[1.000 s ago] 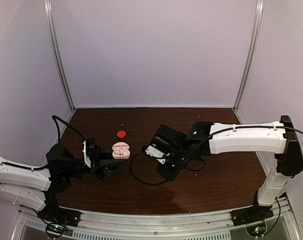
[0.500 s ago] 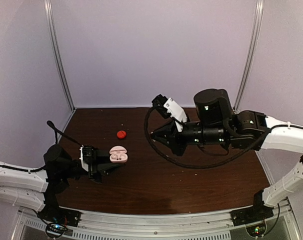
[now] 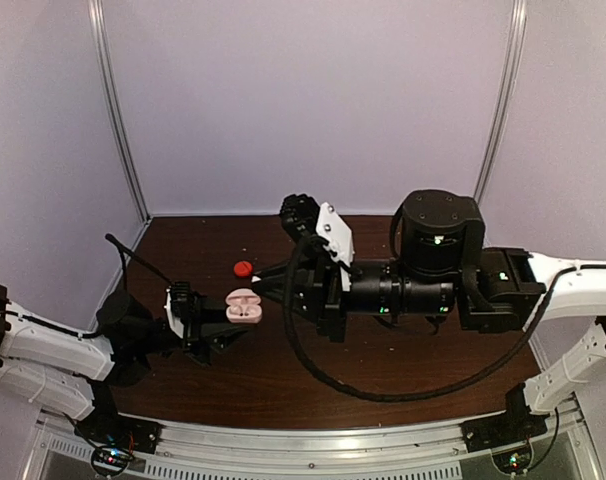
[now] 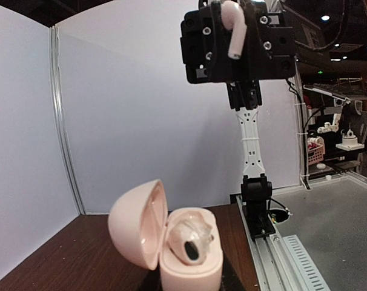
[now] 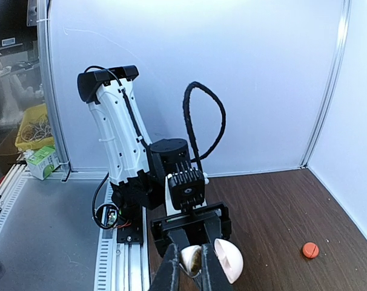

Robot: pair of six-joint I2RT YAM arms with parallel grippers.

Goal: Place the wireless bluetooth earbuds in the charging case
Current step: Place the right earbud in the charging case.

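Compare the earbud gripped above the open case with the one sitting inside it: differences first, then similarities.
The gripped earbud is in the air, clamped in the right tool; the seated earbud rests in the open charging case. The gripped earbud shows its stem, pointing down; the seated earbud shows only its head, with a dark oval patch. Both are pale pinkish-white.

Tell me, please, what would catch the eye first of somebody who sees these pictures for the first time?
First comes the pink charging case, its lid open, held by the left gripper at the left of the table. Next is the right gripper, stretched across toward the case and pinching a pale earbud. A small red thing lies alone on the brown table just behind the case.
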